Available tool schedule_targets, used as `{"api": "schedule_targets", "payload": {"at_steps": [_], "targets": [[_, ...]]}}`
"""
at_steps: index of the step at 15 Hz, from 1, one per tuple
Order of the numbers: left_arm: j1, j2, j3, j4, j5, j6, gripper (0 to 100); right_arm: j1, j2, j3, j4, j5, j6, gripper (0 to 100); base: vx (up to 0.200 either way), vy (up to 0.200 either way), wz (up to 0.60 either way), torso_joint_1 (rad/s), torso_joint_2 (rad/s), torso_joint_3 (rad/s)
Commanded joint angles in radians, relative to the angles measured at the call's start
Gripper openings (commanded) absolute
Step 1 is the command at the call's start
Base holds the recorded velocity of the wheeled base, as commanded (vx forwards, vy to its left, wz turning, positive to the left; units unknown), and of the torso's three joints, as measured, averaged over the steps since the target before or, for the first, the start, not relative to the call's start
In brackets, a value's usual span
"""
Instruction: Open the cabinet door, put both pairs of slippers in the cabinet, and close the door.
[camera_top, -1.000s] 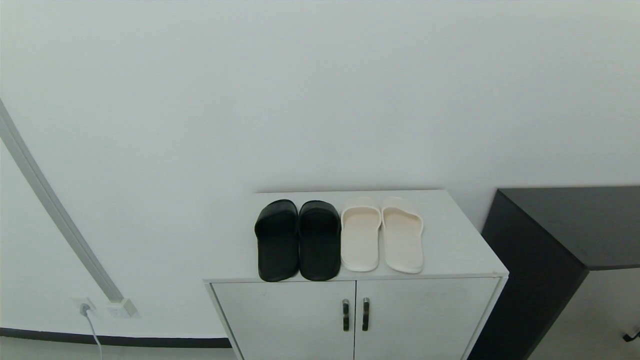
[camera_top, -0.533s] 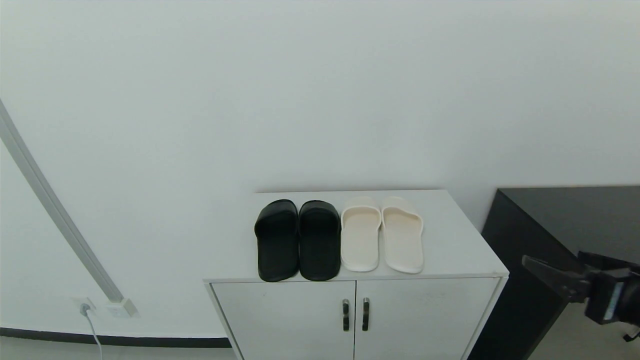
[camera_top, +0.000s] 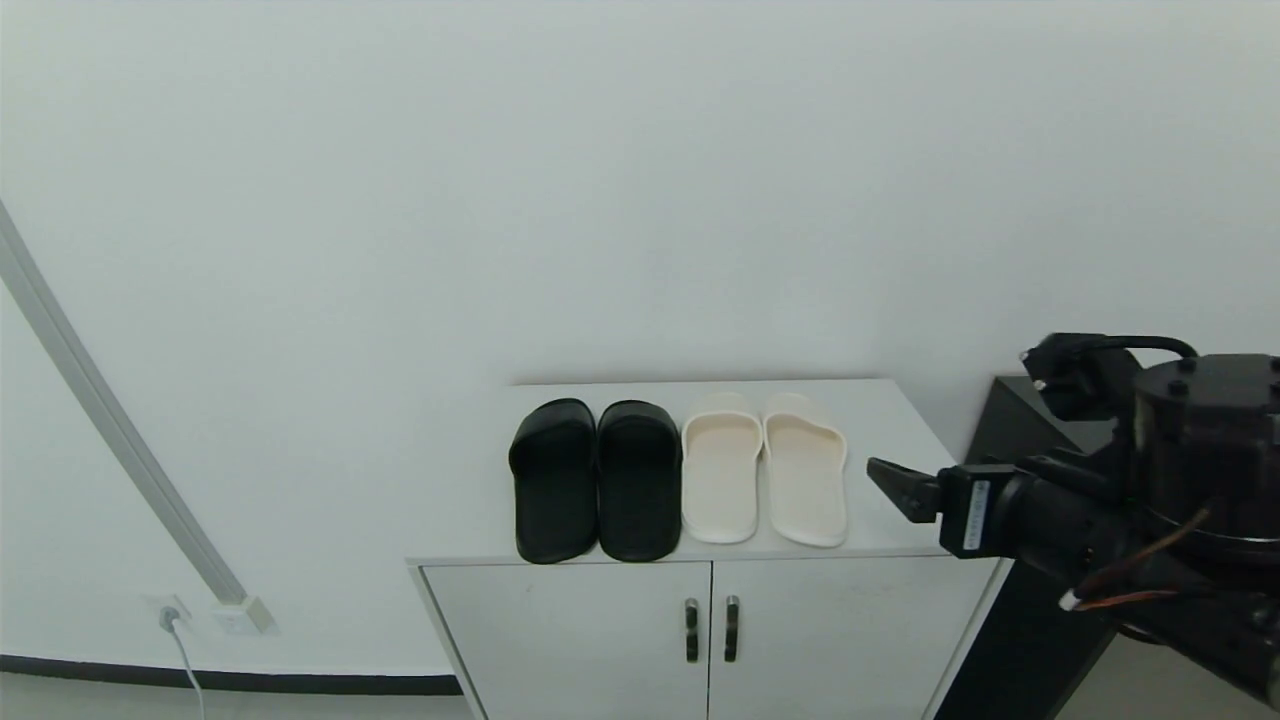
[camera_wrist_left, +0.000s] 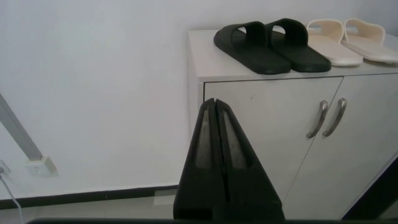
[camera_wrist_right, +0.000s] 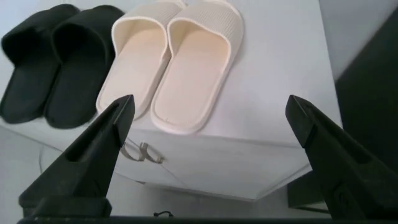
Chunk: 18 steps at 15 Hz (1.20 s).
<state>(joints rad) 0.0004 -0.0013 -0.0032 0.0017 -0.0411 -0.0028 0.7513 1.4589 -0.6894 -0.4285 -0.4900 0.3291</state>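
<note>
A white cabinet (camera_top: 905, 445) stands against the wall with both doors shut and two dark handles (camera_top: 711, 629) at the middle. On its top lie a black pair of slippers (camera_top: 596, 480) and, to their right, a cream pair of slippers (camera_top: 765, 468). My right gripper (camera_top: 893, 487) hovers at the cabinet's right end, level with the top and just right of the cream pair. In the right wrist view it (camera_wrist_right: 209, 102) is open, in front and to the right of the cream pair (camera_wrist_right: 180, 68). My left gripper (camera_wrist_left: 215, 102) is shut and holds nothing, low in front of the left door (camera_wrist_left: 261, 118).
A black table (camera_top: 1150, 440) stands close against the cabinet's right side. On the wall at the left a grey conduit (camera_top: 100, 410) slants down to a socket with a plugged cable (camera_top: 170, 612) near the floor.
My right arm has come into the head view from the lower right and moved up and left to the cabinet's right end. The slippers and doors have not moved.
</note>
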Motion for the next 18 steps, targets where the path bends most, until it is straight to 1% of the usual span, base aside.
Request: {"api": "schedule_targets", "payload": {"at_steps": [1, 4, 6, 7, 10, 15, 18], "targets": [[0.001, 0.001, 0.0, 0.0, 0.0, 0.0, 0, 0.036, 0.153, -0.087, -0.001, -0.045, 0.028, 100, 0.0, 0.0, 0.0, 0.0, 0.0, 0.0], [0.001, 0.001, 0.0, 0.0, 0.0, 0.0, 0, 0.072, 0.284, -0.18, -0.01, -0.124, 0.05, 100, 0.0, 0.0, 0.0, 0.0, 0.0, 0.0], [0.001, 0.001, 0.0, 0.0, 0.0, 0.0, 0, 0.077, 0.38, -0.222, -0.085, -0.159, 0.045, 100, 0.0, 0.0, 0.0, 0.0, 0.0, 0.0], [0.001, 0.001, 0.0, 0.0, 0.0, 0.0, 0, 0.076, 0.417, -0.242, -0.122, -0.165, 0.045, 100, 0.0, 0.0, 0.0, 0.0, 0.0, 0.0], [0.001, 0.001, 0.0, 0.0, 0.0, 0.0, 0, 0.066, 0.492, -0.309, -0.134, -0.165, 0.044, 100, 0.0, 0.0, 0.0, 0.0, 0.0, 0.0], [0.001, 0.001, 0.0, 0.0, 0.0, 0.0, 0, 0.003, 0.635, -0.47, -0.122, -0.162, 0.013, 100, 0.0, 0.0, 0.0, 0.0, 0.0, 0.0], [0.001, 0.001, 0.0, 0.0, -0.002, 0.001, 0, -0.029, 0.71, -0.573, -0.084, -0.154, 0.01, 100, 0.0, 0.0, 0.0, 0.0, 0.0, 0.0]]}}
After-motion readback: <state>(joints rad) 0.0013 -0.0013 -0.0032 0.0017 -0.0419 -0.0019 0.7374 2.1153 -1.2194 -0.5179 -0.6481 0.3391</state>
